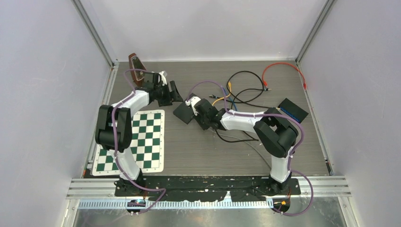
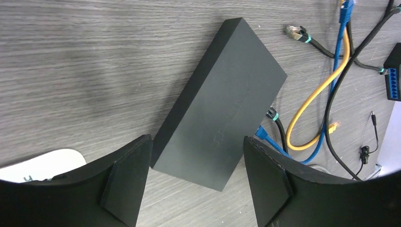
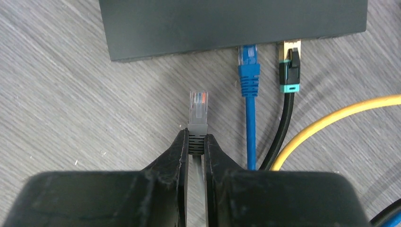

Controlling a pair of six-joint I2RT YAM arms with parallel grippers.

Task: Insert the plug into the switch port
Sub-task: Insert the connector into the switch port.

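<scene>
Right gripper (image 3: 197,146) is clamped on the grey boot of the plug (image 3: 198,106), and the clear tip sticks out past the fingertips. The tip points at the port face of the switch (image 3: 231,23) but stops short of it, with bare counter (image 3: 71,104) showing between them. It is not in a port yet.

In our right wrist view the plug sits left of a blue cable (image 3: 248,75). Right of that is a black cable (image 3: 289,75) with a teal clip. Both reach the same face of the switch. A yellow cable (image 3: 340,113) curves past on the right.

The switch lies flat mid-counter, a little left of centre and skewed to the edges.

Left gripper (image 2: 196,142) has its jaws wide open and holds nothing. It hangs over one end of the switch with a finger on each side. We can't tell if either finger touches it.

Also on the counter:
- A checkered mat (image 1: 142,142) near the left edge, towards the front.
- A second box (image 1: 293,109) with blue ports by the right edge.
- An orange cable (image 1: 279,68) in the far right corner.
- Loose black cables between the switch and that corner.
</scene>
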